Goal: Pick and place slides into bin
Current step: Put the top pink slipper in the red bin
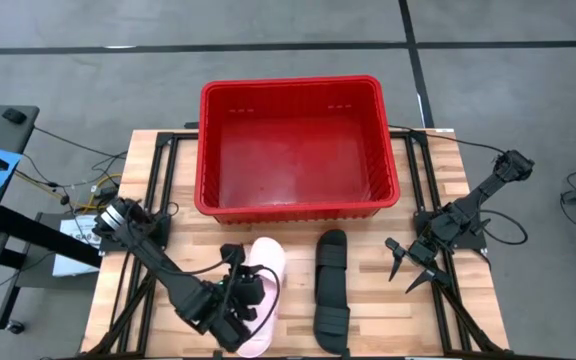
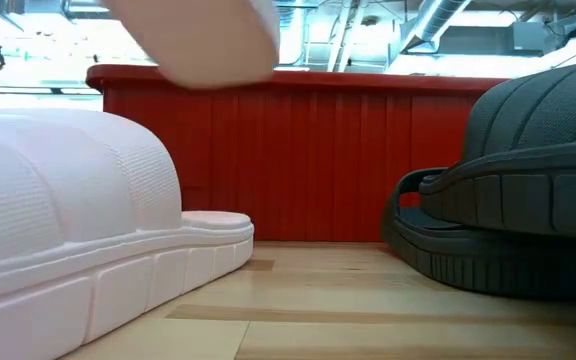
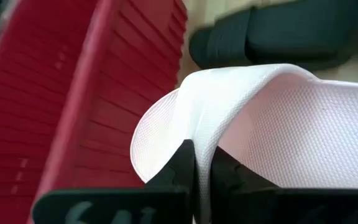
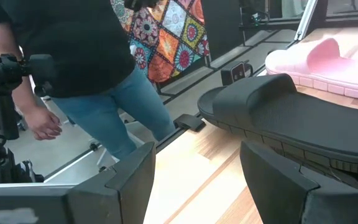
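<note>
The left gripper (image 1: pixel 240 312) is pinched tight on the strap edge of a pink slide (image 1: pixel 261 300), in front of the red bin (image 1: pixel 298 205). That thin pinch looks risky: the slide could swing, slip free, or catch the bin's near rim if carried low. The black slides lie on the bench (image 1: pixel 373 300) just beside the pink one, also in front of the bin. The right gripper (image 1: pixel 411 266) hangs spread and empty beside the black slides.

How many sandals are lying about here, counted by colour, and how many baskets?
Pink sandals: 2, one on the table, one lifted in the left claw
Black sandals: 2
Red baskets: 1
Total: 5
</note>
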Available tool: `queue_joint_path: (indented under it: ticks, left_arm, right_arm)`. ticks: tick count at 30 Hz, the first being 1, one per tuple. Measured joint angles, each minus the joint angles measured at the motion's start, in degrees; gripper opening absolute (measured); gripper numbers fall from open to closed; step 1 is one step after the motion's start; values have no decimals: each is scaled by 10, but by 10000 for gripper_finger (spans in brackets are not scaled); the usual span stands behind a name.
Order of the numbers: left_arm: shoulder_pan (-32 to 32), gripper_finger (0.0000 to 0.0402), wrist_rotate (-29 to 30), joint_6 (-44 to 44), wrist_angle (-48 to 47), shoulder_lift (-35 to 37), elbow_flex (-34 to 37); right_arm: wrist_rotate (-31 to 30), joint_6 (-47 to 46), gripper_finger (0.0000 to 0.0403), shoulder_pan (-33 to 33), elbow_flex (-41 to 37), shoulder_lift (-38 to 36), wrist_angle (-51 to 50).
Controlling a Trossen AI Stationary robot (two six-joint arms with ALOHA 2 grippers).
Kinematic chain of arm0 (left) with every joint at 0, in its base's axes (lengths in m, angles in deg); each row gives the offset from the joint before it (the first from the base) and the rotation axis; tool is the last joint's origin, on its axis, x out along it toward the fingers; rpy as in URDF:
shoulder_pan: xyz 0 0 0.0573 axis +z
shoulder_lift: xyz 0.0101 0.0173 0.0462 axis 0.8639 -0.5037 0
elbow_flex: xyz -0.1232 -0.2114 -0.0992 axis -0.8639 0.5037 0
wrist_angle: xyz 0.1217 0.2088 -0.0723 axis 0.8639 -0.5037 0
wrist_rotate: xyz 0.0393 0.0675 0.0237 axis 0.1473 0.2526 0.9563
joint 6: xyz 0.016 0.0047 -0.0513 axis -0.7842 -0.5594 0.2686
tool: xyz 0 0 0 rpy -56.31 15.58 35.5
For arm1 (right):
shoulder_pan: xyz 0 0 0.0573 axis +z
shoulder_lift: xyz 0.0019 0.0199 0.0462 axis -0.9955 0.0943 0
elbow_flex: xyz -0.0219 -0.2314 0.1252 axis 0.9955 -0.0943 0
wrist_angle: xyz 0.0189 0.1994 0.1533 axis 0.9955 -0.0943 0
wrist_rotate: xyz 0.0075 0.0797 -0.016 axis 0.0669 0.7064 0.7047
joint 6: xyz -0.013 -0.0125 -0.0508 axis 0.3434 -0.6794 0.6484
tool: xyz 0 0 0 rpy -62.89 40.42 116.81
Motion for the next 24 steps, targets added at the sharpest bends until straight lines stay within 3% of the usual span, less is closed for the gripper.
queue_joint_path:
  ticks: [13, 24]
  left_arm:
    - [-9, 0, 134, -83, -75, 0, -184]
    - [97, 0, 166, -176, -193, 0, -319]
  right_arm:
    - [0, 0, 226, 0, 0, 0, 1]
    - [0, 0, 226, 0, 0, 0, 0]
